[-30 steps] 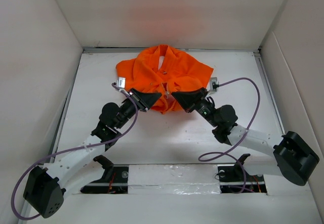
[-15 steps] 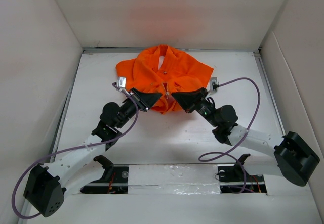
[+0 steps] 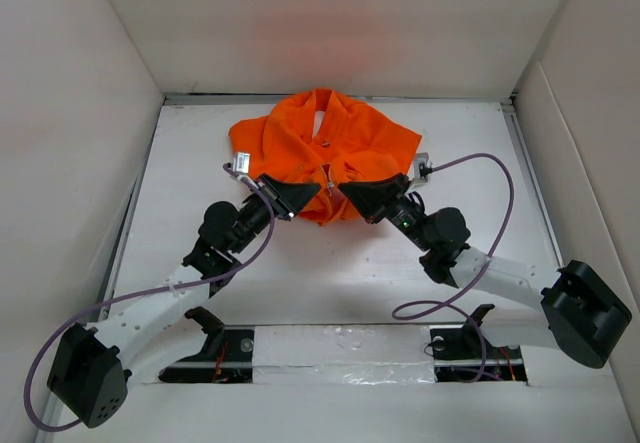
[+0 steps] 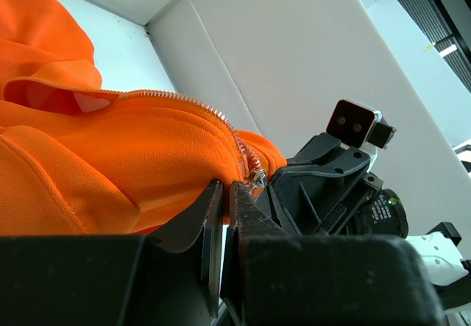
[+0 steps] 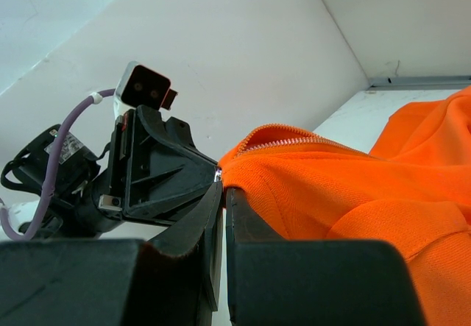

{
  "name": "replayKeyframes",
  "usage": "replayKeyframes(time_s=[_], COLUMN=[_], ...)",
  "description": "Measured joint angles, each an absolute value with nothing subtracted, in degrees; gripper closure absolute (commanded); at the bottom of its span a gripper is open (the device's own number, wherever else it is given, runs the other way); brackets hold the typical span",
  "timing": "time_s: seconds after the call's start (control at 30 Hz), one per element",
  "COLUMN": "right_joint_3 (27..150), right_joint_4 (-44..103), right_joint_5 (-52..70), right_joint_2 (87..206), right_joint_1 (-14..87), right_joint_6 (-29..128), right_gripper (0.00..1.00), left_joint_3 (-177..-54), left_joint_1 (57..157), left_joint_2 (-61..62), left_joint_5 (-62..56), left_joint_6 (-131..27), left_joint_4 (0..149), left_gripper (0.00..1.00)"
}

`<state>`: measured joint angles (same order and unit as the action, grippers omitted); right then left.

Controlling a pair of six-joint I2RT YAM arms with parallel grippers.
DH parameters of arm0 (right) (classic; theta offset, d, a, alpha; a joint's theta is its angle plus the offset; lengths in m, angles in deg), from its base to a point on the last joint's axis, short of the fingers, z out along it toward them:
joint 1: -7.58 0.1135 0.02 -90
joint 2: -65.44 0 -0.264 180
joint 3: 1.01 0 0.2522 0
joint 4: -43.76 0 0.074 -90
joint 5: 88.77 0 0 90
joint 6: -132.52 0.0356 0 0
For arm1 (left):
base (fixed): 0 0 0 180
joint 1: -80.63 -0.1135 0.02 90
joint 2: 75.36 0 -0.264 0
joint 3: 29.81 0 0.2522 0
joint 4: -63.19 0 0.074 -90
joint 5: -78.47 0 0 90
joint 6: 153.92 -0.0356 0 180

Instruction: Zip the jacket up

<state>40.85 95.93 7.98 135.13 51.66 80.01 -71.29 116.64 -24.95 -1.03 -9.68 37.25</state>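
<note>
The bright orange jacket (image 3: 325,148) lies at the back middle of the table, collar to the rear, its front partly open. My left gripper (image 3: 312,195) is shut on the jacket's bottom hem at the zipper's lower end; in the left wrist view the orange fabric (image 4: 110,157) and silvery zipper teeth (image 4: 191,104) run into the closed jaws, with the metal slider (image 4: 255,176) just above the tips. My right gripper (image 3: 345,191) is shut on the other front edge at the hem (image 5: 294,179), facing the left gripper, tips almost touching.
White walls enclose the table (image 3: 330,263) on three sides. A purple cable (image 3: 490,213) loops from the right arm over the table. The arm bases sit at the near edge.
</note>
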Motion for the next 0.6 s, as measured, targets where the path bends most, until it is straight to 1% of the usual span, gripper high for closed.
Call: replayKeyframes(time_s=[0.6], right_joint_3=[40.85], right_joint_4=[95.91], right_joint_5=[8.33], right_joint_2=[135.13], right_joint_1=[51.66], right_joint_6=[79.81], right_gripper=[1.00], left_joint_3=[-71.27], left_joint_1=[116.61], left_joint_2=[-24.86], left_joint_5=[-0.94], left_joint_6=[-9.59], left_joint_4=[35.96], left_gripper=[1.00])
